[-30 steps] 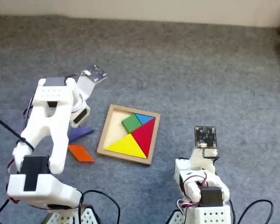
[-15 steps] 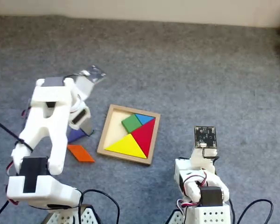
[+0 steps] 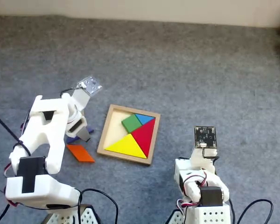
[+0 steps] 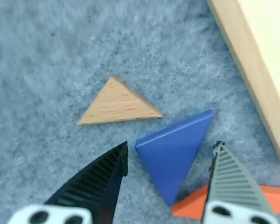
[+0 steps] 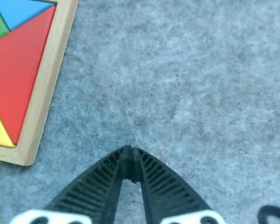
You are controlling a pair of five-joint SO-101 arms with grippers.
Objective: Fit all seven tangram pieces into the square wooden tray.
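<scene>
The wooden tray (image 3: 104,129) at frame centre holds a green square (image 3: 130,123), light-blue triangle (image 3: 143,118), red triangle (image 3: 144,133) and yellow triangle (image 3: 126,146), its left part bare; left of it the left gripper (image 4: 171,145) stands with jaws apart astride a dark-blue triangle (image 4: 175,149), largely hidden under the arm from above, beside a plain wood triangle (image 4: 117,103) and an orange piece (image 3: 80,153); the right gripper (image 5: 129,150) is closed.

Wooden tray (image 3: 114,127) part filled, blue triangle (image 4: 175,149), plain wooden triangle (image 4: 117,103), orange piece (image 3: 80,153) flat beside it
</scene>
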